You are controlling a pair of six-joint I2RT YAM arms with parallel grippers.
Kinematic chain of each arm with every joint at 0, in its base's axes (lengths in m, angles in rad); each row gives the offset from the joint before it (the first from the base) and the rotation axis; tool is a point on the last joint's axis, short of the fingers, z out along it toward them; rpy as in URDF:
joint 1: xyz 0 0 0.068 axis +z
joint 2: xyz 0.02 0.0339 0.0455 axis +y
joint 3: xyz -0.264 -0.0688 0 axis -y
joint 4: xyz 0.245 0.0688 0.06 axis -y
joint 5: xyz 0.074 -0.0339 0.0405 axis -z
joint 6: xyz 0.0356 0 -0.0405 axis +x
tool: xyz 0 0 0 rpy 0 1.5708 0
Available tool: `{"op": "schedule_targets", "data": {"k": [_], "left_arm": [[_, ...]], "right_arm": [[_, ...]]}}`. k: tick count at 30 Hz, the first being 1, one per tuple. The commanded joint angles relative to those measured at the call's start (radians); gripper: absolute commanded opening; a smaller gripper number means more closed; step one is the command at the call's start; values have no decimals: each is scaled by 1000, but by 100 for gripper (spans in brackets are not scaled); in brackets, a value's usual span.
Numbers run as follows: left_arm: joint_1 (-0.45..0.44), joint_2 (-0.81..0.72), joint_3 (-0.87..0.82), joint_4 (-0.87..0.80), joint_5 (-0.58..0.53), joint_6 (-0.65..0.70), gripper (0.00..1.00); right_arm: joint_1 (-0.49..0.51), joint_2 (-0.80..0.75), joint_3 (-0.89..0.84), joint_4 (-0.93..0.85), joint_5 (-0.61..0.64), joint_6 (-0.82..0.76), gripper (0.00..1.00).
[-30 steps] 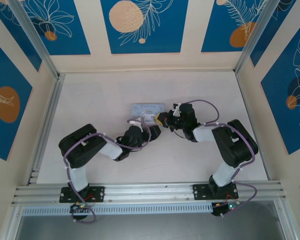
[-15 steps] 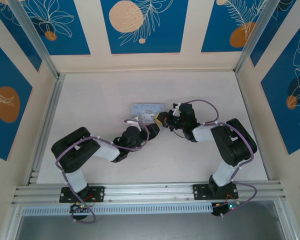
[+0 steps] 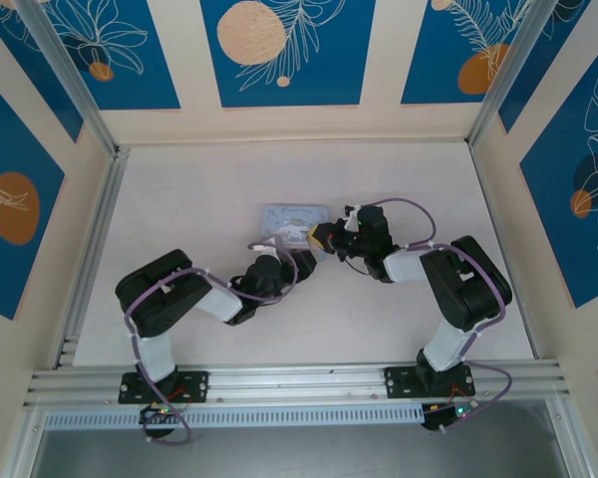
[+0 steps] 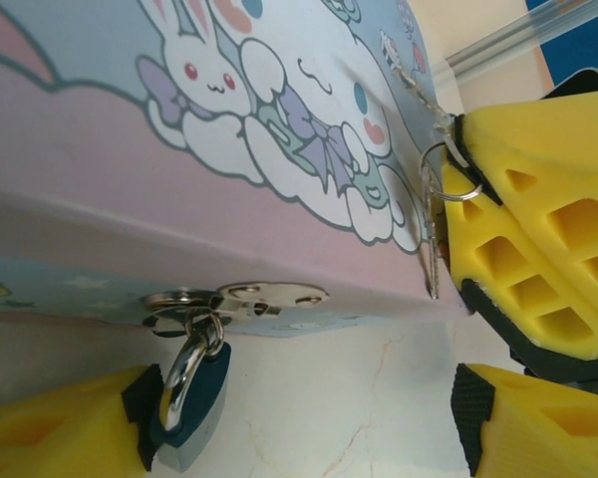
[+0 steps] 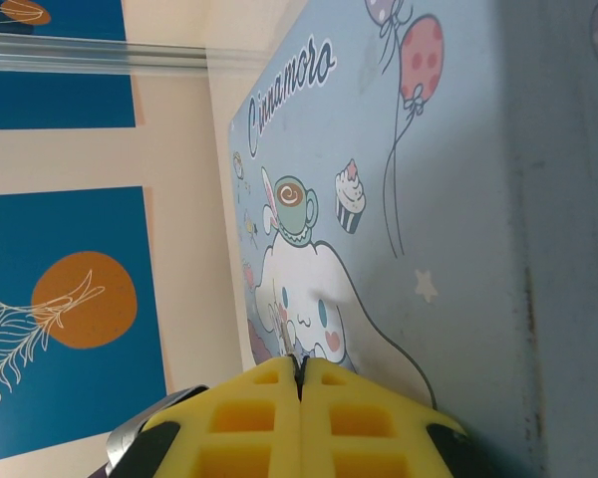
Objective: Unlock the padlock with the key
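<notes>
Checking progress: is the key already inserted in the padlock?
No, the key dangles from the right tool, apart from the padlock hanging on the tin's hasp.

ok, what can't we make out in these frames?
1) Left wrist view: padlock keyhole. The body's underside faces away, beside a finger of the open left pincer.
2) Left wrist view: key teeth, too thin to read; its ring end shows outside, against the shut right pincer.
3) Top view: padlock and key, too small among the two pincers.
4) Right wrist view: what the right pincer pinches; its own pads cover it.
</notes>
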Motion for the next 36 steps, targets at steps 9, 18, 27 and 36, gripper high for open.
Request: {"op": "schedule_targets", "data": {"k": [9,18,27,36], "left_arm": [[-4,74,11,12,-28,22,61],[-3,103,9,32,-42,23,44],[-2,129,12,51,-60,11,37],[4,116,15,40,-62,17,23]], "right_arm": [[-10,33,3,-33,-6,0,0],[-11,47,2,-30,-14,0,0],[-14,55,0,-26,-16,0,0],[-15,54,5,-28,-22,2,0]]}}
